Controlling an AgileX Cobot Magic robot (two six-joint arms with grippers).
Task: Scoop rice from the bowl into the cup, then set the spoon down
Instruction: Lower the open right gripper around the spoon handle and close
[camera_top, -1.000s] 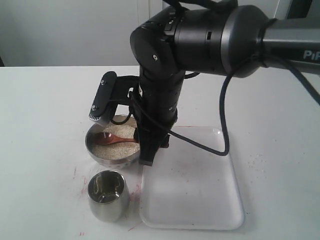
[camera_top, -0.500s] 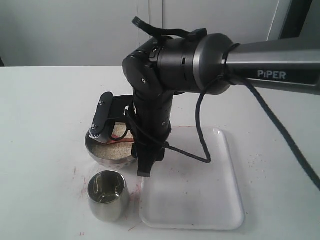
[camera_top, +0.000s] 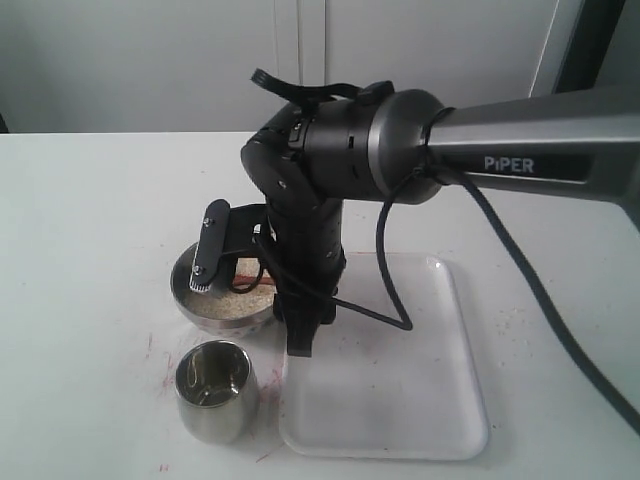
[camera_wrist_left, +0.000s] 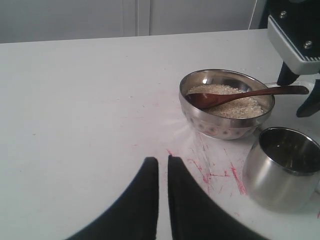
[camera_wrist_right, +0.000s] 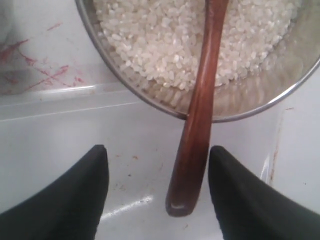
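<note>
Black right hand (camera_wrist_right: 157, 150) spread astride spoon (camera_wrist_right: 200, 100) handle at bowl (camera_wrist_right: 260, 87) rim.

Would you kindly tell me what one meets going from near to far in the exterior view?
cup → bowl holding rice; the tray alongside spans both, so I leave it out.

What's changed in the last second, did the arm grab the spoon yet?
Not yet. The right gripper has dropped lower at the bowl, its open fingers now straddling the spoon handle without closing. The spoon still lies in the rice; bowl, cup and tray stayed put.
</note>
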